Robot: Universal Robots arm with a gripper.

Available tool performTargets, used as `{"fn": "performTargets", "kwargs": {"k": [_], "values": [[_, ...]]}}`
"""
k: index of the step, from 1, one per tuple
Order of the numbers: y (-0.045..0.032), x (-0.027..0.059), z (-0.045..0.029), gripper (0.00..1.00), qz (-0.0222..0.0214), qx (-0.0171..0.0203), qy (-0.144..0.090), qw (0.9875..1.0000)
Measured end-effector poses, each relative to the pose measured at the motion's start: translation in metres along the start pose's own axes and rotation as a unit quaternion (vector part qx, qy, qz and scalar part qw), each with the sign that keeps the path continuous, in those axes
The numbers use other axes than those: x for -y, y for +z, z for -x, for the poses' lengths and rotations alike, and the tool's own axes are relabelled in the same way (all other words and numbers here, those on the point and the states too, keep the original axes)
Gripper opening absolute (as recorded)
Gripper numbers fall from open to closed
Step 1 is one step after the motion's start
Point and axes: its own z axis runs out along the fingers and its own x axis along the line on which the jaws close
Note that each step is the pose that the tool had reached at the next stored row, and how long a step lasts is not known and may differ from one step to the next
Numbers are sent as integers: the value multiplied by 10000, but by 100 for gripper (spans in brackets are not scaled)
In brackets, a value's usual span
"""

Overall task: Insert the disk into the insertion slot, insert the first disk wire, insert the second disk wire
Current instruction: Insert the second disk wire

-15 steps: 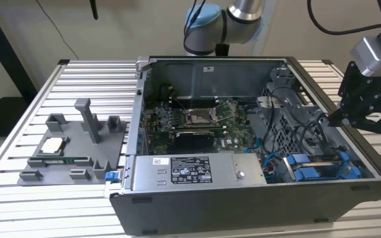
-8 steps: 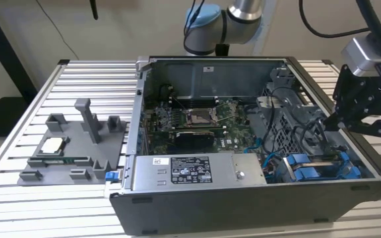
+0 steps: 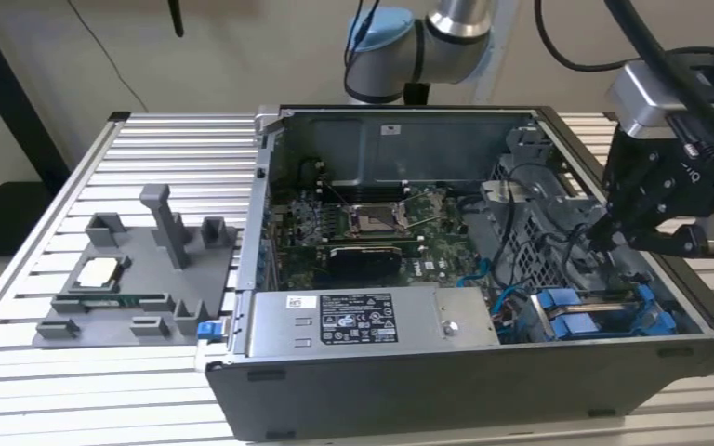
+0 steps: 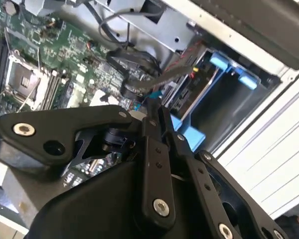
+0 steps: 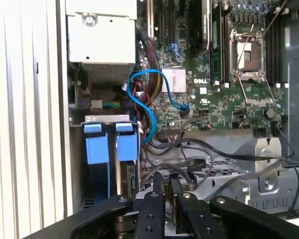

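In the exterior view, a grey fixture tray lies on the slatted worktop at nine o'clock of the open computer case. The power supply carries a white printed label. The disk, in its blue carrier, sits in the bay at five o'clock, long axis running left-right. The gripper hovers above; in the first wrist view its fingers are nearly closed, most likely holding a dark cable.

The arm reaches down from above, wrist bent, its gripper pointing downward, fingers nearly closed (a small gap left).
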Motion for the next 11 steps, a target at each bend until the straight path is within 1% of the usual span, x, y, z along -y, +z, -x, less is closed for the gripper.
{"fn": "performTargets", "kwargs": {"k": [1, 2, 3, 5, 6, 7, 11], "values": [[2, -25, -1, 16, -5, -65, 1, 10000], [2, -47, -2, 16, -12, -142, 3, 9999], [3, -65, -3, 16, -17, -229, 4, 9997], [5, -86, -4, 16, -25, -365, 5, 9993], [6, -90, -5, 16, -28, -423, 4, 9991], [6, -90, -4, 16, -29, -447, 5, 9990], [7, -91, -5, 16, -29, -455, 4, 9990]]}}
